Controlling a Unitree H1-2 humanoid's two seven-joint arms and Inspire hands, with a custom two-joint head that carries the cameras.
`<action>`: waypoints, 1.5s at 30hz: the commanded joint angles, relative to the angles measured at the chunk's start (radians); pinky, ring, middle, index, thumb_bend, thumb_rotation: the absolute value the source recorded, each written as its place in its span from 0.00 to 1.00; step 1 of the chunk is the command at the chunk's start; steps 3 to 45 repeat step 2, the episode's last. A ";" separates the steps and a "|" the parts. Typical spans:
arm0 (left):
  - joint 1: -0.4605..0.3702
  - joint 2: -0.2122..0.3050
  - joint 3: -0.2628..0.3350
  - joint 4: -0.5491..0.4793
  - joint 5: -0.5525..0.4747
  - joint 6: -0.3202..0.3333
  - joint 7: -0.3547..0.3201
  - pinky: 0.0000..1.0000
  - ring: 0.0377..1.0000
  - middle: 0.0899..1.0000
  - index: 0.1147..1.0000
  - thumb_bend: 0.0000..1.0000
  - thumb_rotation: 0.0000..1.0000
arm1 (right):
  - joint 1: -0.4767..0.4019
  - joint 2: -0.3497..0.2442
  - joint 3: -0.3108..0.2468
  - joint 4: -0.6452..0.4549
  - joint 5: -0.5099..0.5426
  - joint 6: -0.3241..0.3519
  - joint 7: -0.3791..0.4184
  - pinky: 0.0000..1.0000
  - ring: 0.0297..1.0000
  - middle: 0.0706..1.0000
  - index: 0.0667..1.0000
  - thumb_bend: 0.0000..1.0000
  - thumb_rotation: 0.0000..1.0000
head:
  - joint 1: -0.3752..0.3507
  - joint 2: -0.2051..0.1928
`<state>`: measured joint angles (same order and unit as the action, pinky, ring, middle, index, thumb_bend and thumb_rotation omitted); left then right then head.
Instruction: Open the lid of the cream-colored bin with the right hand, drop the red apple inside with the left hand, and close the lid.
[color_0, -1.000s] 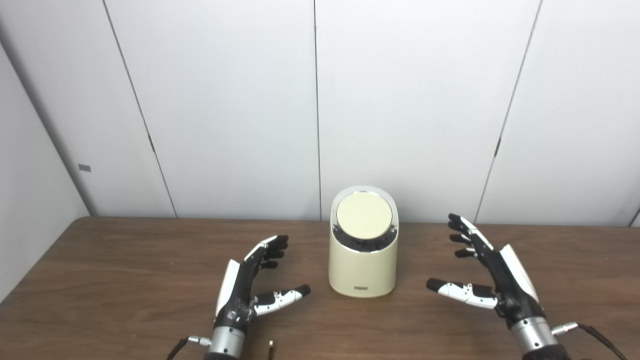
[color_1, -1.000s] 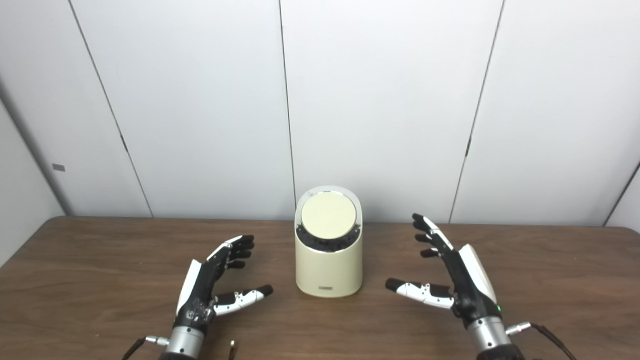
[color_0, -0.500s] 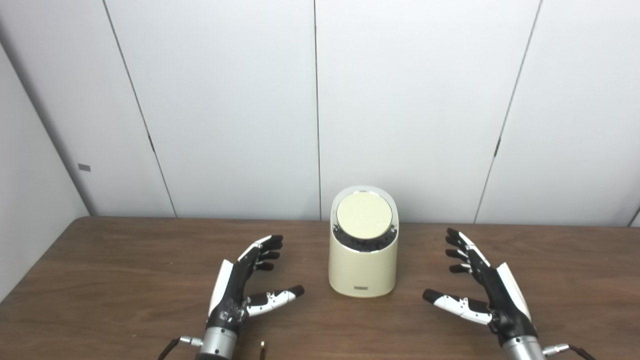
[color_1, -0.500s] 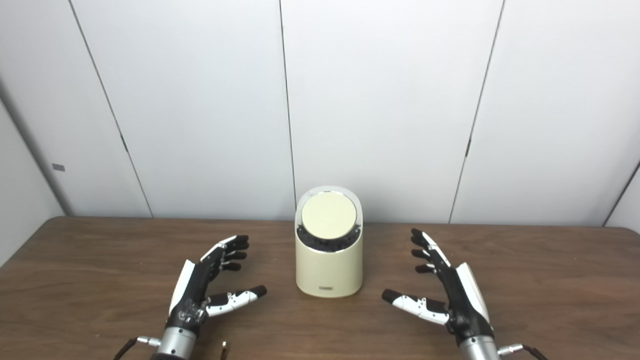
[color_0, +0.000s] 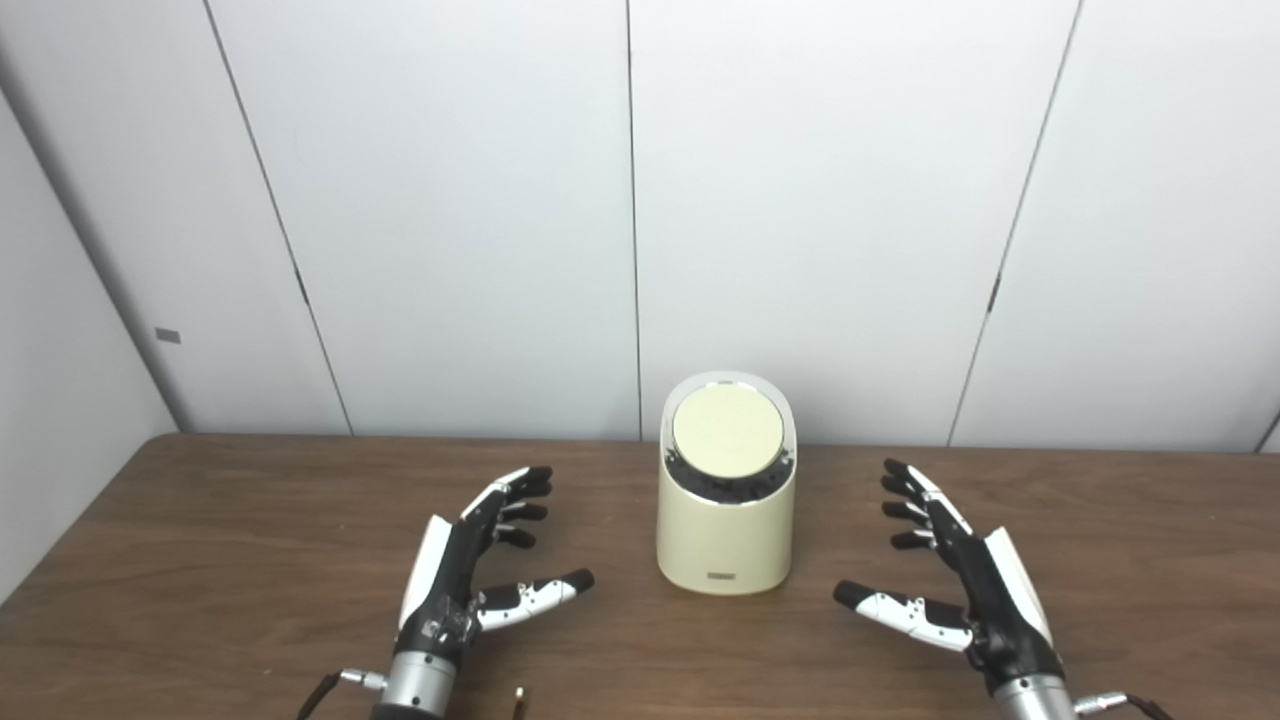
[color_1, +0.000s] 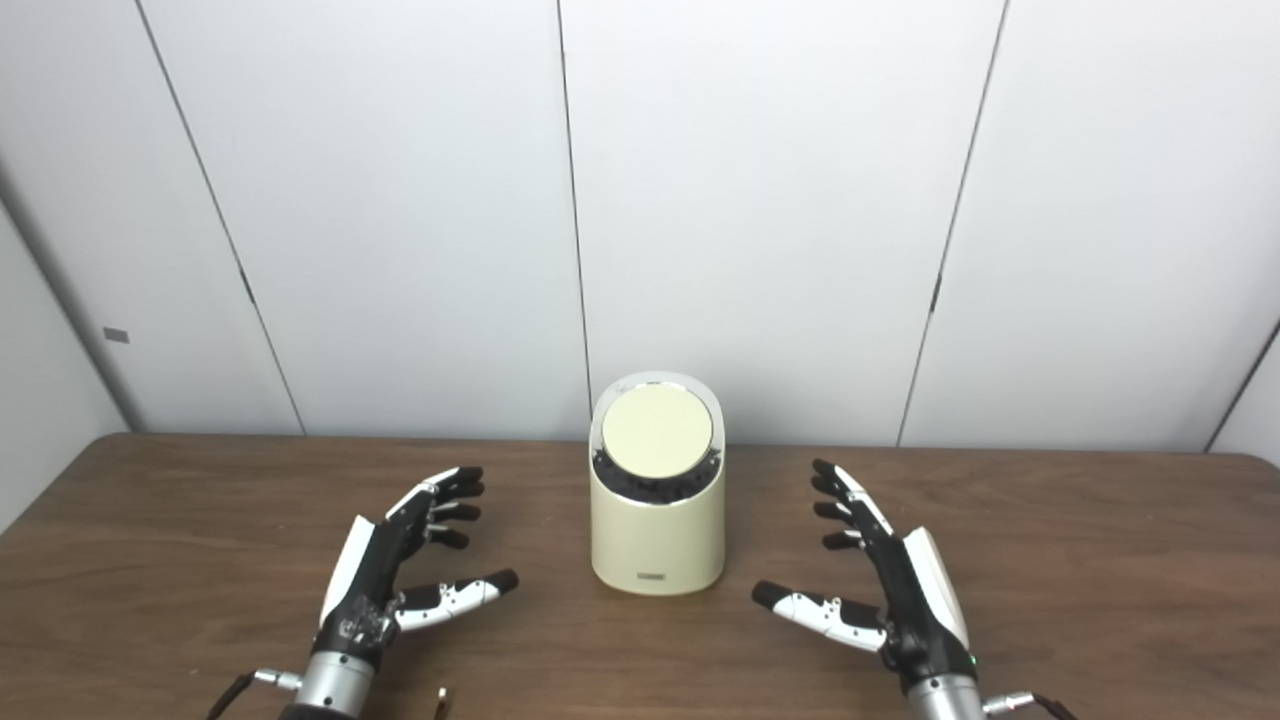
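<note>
Left hand (color_0: 465, 565): open, fingers spread, thumb out toward bin, holding nothing; hovers low over table (color_0: 200, 560), left of bin, apart from it.

Small light-tipped item (color_0: 518, 693) moving with left arm at bottom edge of view, just right of left wrist; identity cannot be told.

Bin (color_0: 726, 530): cream, upright, centre of table, near back wall (color_0: 450, 200). Lid (color_0: 728, 430): round, closed, tilted toward camera.

Right hand (color_0: 965, 590): open, fingers spread, thumb pointing toward bin, empty; right of bin, clear of it, no contact.

Apple: not visible in either view.
</note>
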<state>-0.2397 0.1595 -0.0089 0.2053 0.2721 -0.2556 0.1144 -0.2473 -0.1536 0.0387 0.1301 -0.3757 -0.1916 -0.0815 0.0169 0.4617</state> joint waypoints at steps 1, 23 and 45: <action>-0.027 0.002 0.009 -0.035 -0.013 -0.030 0.010 0.62 0.72 0.77 0.80 0.77 0.08 | -0.027 0.003 -0.003 -0.036 0.000 -0.014 -0.023 0.67 0.79 0.85 0.87 0.76 0.46 | 0.004 0.001; -0.025 -0.001 0.010 -0.040 -0.019 -0.029 0.008 0.62 0.72 0.77 0.80 0.77 0.08 | -0.027 0.003 -0.003 -0.034 0.001 -0.016 -0.023 0.67 0.79 0.85 0.87 0.77 0.46 | 0.004 0.001; -0.025 -0.001 0.010 -0.040 -0.019 -0.029 0.008 0.62 0.72 0.77 0.80 0.77 0.08 | -0.027 0.003 -0.003 -0.034 0.001 -0.016 -0.023 0.67 0.79 0.85 0.87 0.77 0.46 | 0.004 0.001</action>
